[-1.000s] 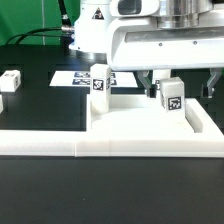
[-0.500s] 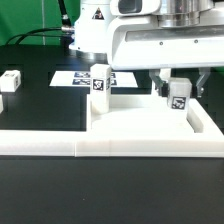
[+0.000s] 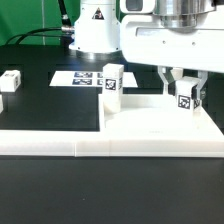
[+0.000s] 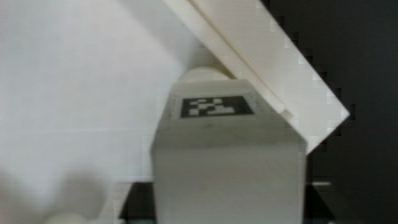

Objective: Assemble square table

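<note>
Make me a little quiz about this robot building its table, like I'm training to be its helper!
1. True or false: the jaws are closed around the held leg post.
2. How many leg posts show in the exterior view? A) one B) four C) five
3. Fill in: the standing leg post, away from the jaws, stands upright on a corner of the white square ______.

Key: 1 true. 2 B: the held one, the standing one, one behind the gripper and the loose leg post at the exterior view's left. 3 tabletop.
</note>
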